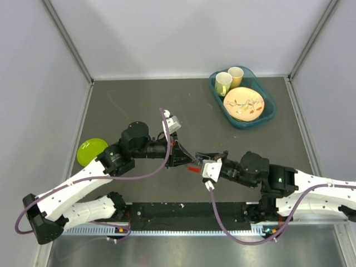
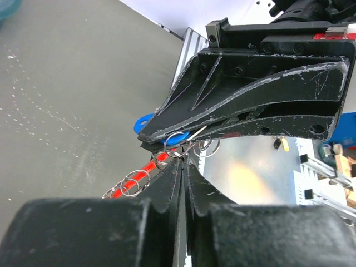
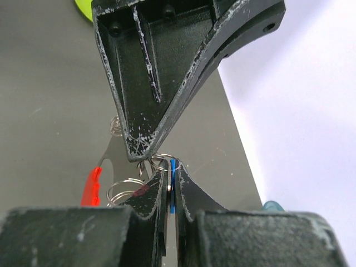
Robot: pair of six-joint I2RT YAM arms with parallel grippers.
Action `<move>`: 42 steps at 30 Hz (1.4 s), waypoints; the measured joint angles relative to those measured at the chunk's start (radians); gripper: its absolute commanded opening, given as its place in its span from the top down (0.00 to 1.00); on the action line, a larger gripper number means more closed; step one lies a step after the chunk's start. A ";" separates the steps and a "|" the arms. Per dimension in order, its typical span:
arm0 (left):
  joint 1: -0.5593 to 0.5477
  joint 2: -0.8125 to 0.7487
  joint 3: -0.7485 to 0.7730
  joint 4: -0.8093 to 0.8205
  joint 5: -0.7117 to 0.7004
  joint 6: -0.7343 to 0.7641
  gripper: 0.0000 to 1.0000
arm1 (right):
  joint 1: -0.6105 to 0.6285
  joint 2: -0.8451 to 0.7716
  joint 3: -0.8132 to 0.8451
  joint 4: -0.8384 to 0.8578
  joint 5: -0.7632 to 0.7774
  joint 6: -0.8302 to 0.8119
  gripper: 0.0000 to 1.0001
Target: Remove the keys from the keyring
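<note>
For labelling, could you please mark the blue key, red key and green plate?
blue key (image 3: 173, 186): right wrist view, head edge.
red key (image 3: 92, 186): right wrist view, plastic head.
green plate (image 1: 90, 151): top view, its middle.

site: robotics lab cell | proof: blank white panels (image 1: 194, 33) in metal framing wall the grey bench (image 1: 139, 105) beyond the left claw (image 1: 187, 159) and right claw (image 1: 201, 162) | behind both: slotted aluminium rail (image 1: 183, 228) bearing arm bases (image 1: 114, 204), loose purple cables (image 1: 167, 139)
</note>
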 measured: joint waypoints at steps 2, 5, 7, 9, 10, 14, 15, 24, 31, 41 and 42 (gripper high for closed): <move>0.000 0.001 0.001 0.000 0.010 0.000 0.67 | 0.001 -0.016 -0.021 0.028 -0.008 -0.001 1.00; 0.000 -0.002 0.006 -0.005 0.013 0.024 0.58 | 0.007 -0.050 -0.051 0.061 -0.042 0.000 1.00; 0.001 -0.012 0.014 -0.016 0.017 0.051 0.56 | 0.016 -0.078 -0.058 0.066 -0.077 0.002 1.00; 0.000 -0.028 0.032 -0.030 0.027 0.089 0.55 | 0.021 -0.105 -0.061 0.069 -0.111 0.002 1.00; 0.000 -0.036 0.047 -0.040 0.036 0.114 0.55 | 0.021 -0.117 -0.061 0.069 -0.131 0.002 1.00; 0.000 -0.045 0.094 -0.071 0.056 0.188 0.55 | 0.025 -0.155 -0.061 0.066 -0.208 0.003 1.00; 0.002 -0.044 0.105 -0.081 0.061 0.209 0.55 | 0.027 -0.161 -0.061 0.066 -0.224 0.003 1.00; 0.007 -0.042 0.129 -0.137 0.140 0.298 0.58 | 0.029 -0.187 -0.061 0.065 -0.275 0.002 1.00; 0.007 -0.042 0.129 -0.138 0.155 0.312 0.59 | 0.029 -0.187 -0.061 0.065 -0.298 0.000 1.00; 0.007 -0.065 0.057 -0.023 0.256 0.220 0.64 | 0.029 -0.173 -0.060 0.066 -0.281 -0.026 1.00; 0.007 -0.074 0.042 -0.009 0.264 0.206 0.64 | 0.029 -0.172 -0.060 0.066 -0.282 -0.027 1.00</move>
